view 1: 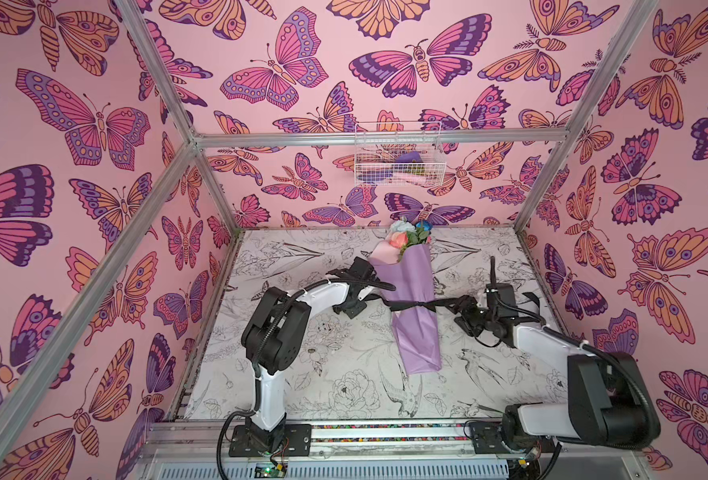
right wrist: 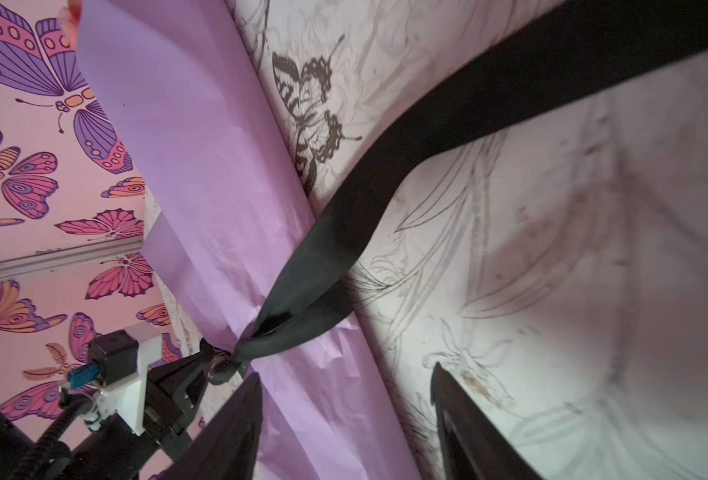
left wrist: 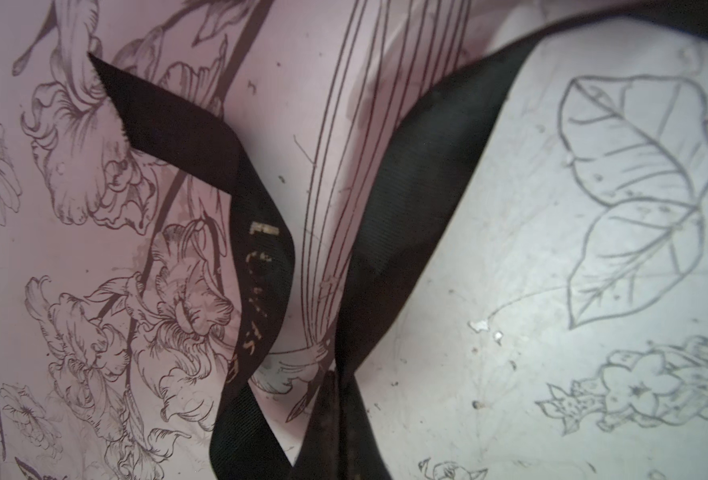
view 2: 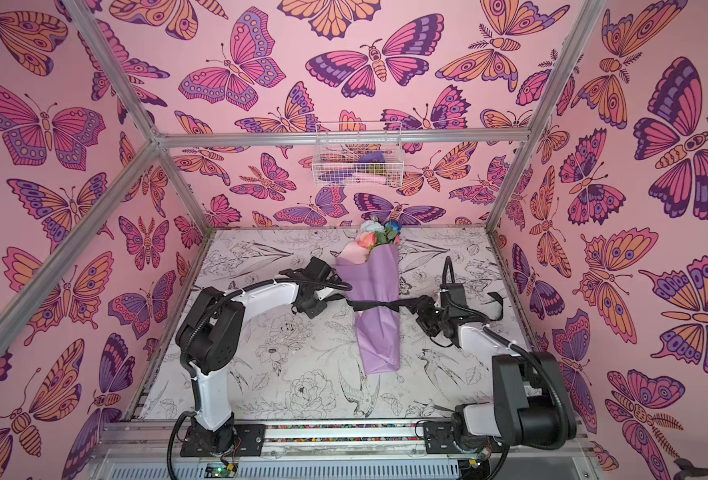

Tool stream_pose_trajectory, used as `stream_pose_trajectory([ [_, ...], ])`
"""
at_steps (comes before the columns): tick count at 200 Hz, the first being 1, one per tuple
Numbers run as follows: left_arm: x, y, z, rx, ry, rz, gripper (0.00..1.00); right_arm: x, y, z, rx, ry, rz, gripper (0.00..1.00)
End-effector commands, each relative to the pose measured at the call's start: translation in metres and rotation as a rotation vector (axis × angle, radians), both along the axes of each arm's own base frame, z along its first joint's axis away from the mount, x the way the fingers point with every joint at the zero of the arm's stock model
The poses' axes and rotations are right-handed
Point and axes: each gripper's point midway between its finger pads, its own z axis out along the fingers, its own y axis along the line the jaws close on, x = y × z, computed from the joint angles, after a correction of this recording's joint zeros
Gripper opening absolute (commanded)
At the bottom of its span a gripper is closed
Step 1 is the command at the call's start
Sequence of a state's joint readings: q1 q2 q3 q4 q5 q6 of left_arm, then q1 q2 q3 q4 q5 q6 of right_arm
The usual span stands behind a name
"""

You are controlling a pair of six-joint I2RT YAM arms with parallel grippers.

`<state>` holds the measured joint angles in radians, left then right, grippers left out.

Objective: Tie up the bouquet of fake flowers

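The bouquet of fake flowers [view 1: 416, 332] [view 2: 379, 336] lies lengthwise mid-table, wrapped in lilac paper, its blooms [view 1: 410, 235] at the far end. A black ribbon [view 1: 414, 305] [view 2: 379, 306] is knotted round its middle. My left gripper [view 1: 375, 296] [view 2: 341, 296] sits just left of the wrap, shut on the ribbon's left strand [left wrist: 406, 174], pinched at the jaws [left wrist: 335, 419]. My right gripper [view 1: 458, 305] [view 2: 418, 305] stands open just right of the wrap. Lilac paper [right wrist: 219, 187] and the floral table print show between its fingers [right wrist: 244, 415]. The right strand [right wrist: 427, 137] runs from the knot [right wrist: 260, 332] past the open gripper [right wrist: 344, 399].
A white wire basket [view 1: 398, 156] [view 2: 358, 156] with a few items hangs on the back wall. The floral-print table [view 1: 323, 374] is boxed in by butterfly-patterned walls and aluminium posts [view 1: 547, 166]. Both arm bases stand at the near edge.
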<state>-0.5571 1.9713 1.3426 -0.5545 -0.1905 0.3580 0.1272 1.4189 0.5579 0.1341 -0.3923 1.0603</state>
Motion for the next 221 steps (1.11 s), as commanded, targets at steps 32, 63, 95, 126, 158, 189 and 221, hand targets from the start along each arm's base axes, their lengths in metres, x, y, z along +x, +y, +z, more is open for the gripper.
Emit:
stream_pose_trajectory([
  [32,-0.008,-0.002,0.006,-0.025,0.009,-0.009,0.00,0.049,0.014,-0.007,0.129,-0.112,-0.161,0.67],
  [63,-0.008,-0.002,0.006,-0.028,0.011,-0.004,0.00,0.066,0.016,-0.013,0.127,-0.136,-0.170,0.64],
  [95,-0.009,-0.002,0.005,-0.025,0.013,-0.004,0.00,0.077,0.012,-0.023,0.085,-0.129,-0.184,0.55],
  [126,-0.010,0.002,0.005,-0.013,0.009,0.002,0.00,0.080,0.010,-0.025,0.056,-0.123,-0.186,0.22],
  [158,-0.007,0.011,0.008,0.021,-0.020,0.032,0.00,0.077,0.006,-0.006,-0.018,-0.146,-0.143,0.02],
  [189,-0.004,0.017,0.019,0.006,-0.062,0.125,0.00,0.068,-0.002,0.017,-0.108,-0.190,-0.107,0.00],
  [221,-0.009,0.018,0.025,-0.073,-0.069,0.265,0.00,0.058,-0.010,0.034,-0.191,-0.217,-0.079,0.00],
])
